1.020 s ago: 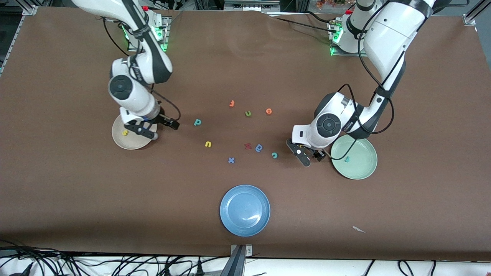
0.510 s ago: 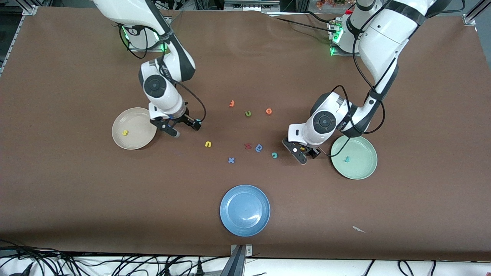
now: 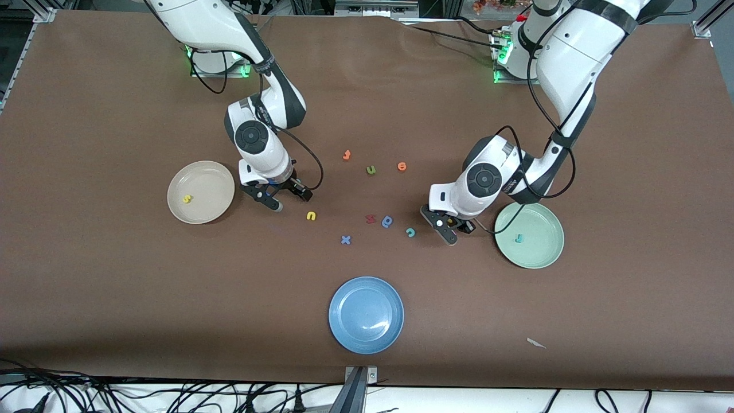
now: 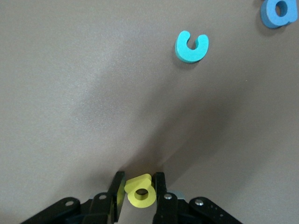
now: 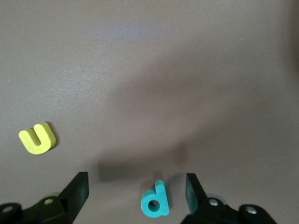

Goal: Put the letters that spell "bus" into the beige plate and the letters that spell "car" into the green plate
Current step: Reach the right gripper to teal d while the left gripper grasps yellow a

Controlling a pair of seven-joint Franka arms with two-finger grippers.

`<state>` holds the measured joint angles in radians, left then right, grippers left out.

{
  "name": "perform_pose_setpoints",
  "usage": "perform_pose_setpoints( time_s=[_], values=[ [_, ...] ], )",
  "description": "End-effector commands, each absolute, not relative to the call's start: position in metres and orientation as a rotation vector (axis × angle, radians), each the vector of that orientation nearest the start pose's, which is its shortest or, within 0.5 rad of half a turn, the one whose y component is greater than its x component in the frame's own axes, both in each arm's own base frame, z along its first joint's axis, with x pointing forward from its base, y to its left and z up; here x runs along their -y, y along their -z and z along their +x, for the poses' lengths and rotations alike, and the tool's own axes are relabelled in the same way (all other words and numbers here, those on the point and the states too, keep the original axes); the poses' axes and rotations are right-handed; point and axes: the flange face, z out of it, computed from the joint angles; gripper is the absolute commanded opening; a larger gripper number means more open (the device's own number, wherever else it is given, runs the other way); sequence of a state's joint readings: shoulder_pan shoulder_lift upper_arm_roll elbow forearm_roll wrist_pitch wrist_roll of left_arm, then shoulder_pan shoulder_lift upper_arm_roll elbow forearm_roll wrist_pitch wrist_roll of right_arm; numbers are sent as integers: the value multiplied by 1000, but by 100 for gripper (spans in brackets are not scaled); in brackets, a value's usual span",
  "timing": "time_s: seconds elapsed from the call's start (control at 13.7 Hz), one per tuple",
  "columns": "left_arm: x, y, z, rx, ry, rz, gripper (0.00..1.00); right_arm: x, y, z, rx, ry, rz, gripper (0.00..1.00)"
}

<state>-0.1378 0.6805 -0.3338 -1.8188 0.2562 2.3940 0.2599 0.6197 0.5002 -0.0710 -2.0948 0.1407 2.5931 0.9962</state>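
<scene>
On the brown table (image 3: pixel 114 275), the beige plate (image 3: pixel 212 203) holds a yellow s (image 3: pixel 186 199) and the green plate (image 3: pixel 539 249) a teal r (image 3: pixel 519 238). Beside the green plate, the left gripper (image 4: pixel 140 198) pinches a yellow a (image 4: pixel 140 192), with the teal c (image 4: pixel 191 46) near it. Near the beige plate, the right gripper (image 5: pixel 135 196) stands spread around the teal b (image 5: pixel 155 200), the yellow u (image 5: pixel 37 138) close by. No brand writing is readable.

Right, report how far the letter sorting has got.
Done: yellow foam s lies in the round beige plate, teal foam r in the round pale green plate. In hand: left gripper shut on the yellow foam a; right gripper open around the teal foam b. Remaining: yellow foam u and teal foam c, on the table.
</scene>
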Motion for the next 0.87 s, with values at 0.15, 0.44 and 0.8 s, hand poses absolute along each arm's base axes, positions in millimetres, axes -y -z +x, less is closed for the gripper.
perform_pose_setpoints(
  time_s=[0.15,0.44,0.8],
  values=[
    [268,-196,585,-1297,-85,-2856,24,-304,-172,490,-869,-39,-2985,85],
    [227,-246,605,-1220,-145,-2831,25,-304,-172,487,-863,-40,-2984,77],
    [111,-239,633,-1214,-178,-2855,26,-305,-176,480,-850,-55,-2990,69]
  ],
)
